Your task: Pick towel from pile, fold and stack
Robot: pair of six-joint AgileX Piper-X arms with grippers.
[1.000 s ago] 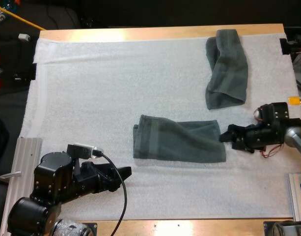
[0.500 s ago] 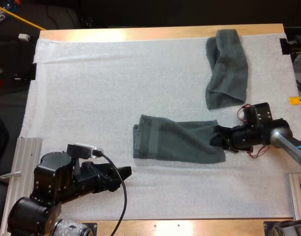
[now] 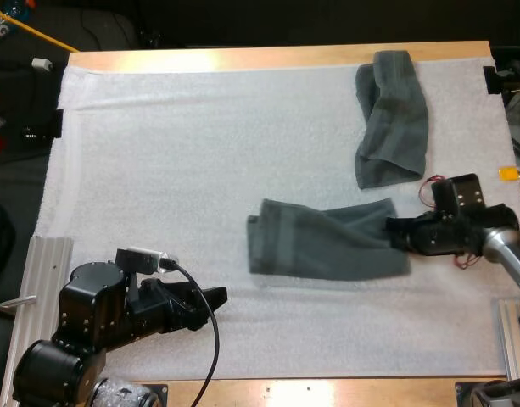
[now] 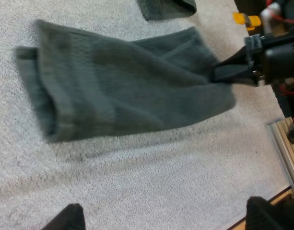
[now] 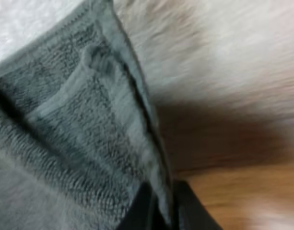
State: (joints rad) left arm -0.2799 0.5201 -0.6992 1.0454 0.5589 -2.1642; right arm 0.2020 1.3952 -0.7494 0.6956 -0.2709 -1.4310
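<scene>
The near towel (image 3: 327, 252), dark grey-green, lies folded into a long flat band on the mat (image 3: 158, 170), right of its middle. Its right edge is pinched in the right hand (image 3: 394, 240). The far towel (image 3: 391, 119), same colour, lies loosely doubled lengthwise near the mat's far right corner, a small gap from the near one.

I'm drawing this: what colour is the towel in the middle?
The towel is dark grey-green, best seen in the left wrist view.
</scene>
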